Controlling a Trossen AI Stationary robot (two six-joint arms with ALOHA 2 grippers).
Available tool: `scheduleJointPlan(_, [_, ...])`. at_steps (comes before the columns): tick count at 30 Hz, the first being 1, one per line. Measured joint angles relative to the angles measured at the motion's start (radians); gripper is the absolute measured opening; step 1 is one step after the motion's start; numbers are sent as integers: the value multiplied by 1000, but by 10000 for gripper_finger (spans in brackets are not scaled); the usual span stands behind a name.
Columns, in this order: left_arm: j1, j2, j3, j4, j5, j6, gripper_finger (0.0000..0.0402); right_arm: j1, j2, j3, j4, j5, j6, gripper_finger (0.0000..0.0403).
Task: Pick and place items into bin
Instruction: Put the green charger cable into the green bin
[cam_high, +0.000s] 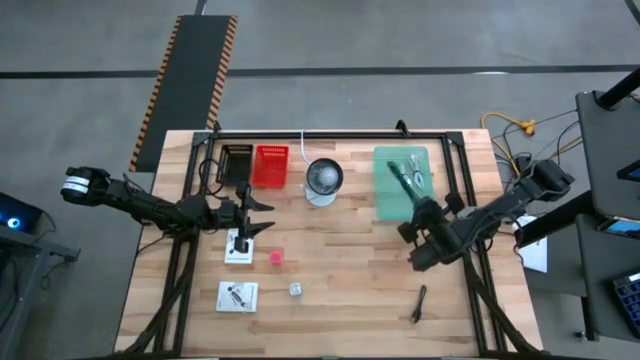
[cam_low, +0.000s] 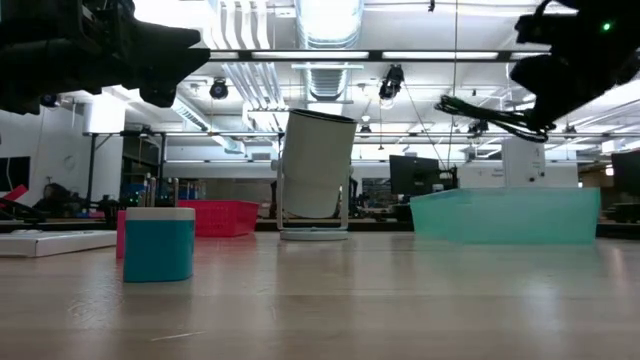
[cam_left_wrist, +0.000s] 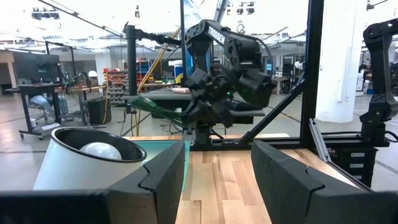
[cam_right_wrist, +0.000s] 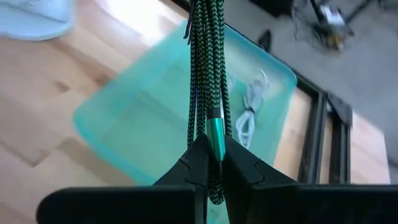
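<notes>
While the right gripper (cam_right_wrist: 208, 163) hangs above the green bin (cam_high: 400, 205) at the far right, its jaws are clamped on a green-and-black braided cable (cam_right_wrist: 205, 68), pinched just beside the metal plug. That cable looks light and limp: it will droop, swing and bunch, so the grip near the stiff plug end seems the soundest, and a release low over the bin should keep it from draping over the rim. White cables (cam_right_wrist: 252, 112) already lie inside.

Only the right wrist view shows the weave and the pinch; the high view gives the layout, with the left gripper (cam_high: 250, 222) parted and empty over a white card (cam_high: 238, 248) at the left, a second card (cam_high: 238, 296), red cube (cam_high: 276, 258), silver cube (cam_high: 296, 289) and dark stick (cam_high: 419, 303) nearer. Low view shows the bin's wall, not its contents.
</notes>
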Motion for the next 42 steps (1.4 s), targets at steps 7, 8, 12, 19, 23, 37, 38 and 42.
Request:
scheduleJointPlan(7, [0, 0, 0, 1, 0, 0, 171, -94, -113, -101, 13, -26, 58, 13])
scheduleJointPlan(8, [0, 0, 0, 0, 0, 0, 171, -109, -130, -110, 25, -27, 53, 13])
scheduleJointPlan(12, [0, 0, 0, 0, 0, 0, 171, -168, -197, -134, 117, -31, -65, 13])
scheduleJointPlan(19, [0, 0, 0, 0, 0, 0, 171, -313, -283, -163, 324, -91, -367, 13])
scheduleJointPlan(23, [0, 0, 0, 0, 0, 1, 171, -426, -298, -171, 380, -135, -491, 13])
scheduleJointPlan(37, [0, 0, 0, 1, 0, 6, 171, -747, -195, -171, 520, -422, -758, 13])
scheduleJointPlan(38, [0, 0, 0, 1, 0, 5, 171, -755, -183, -171, 521, -423, -759, 13])
scheduleJointPlan(42, [0, 0, 0, 0, 0, 6, 171, -775, -146, -170, 549, -427, -770, 13])
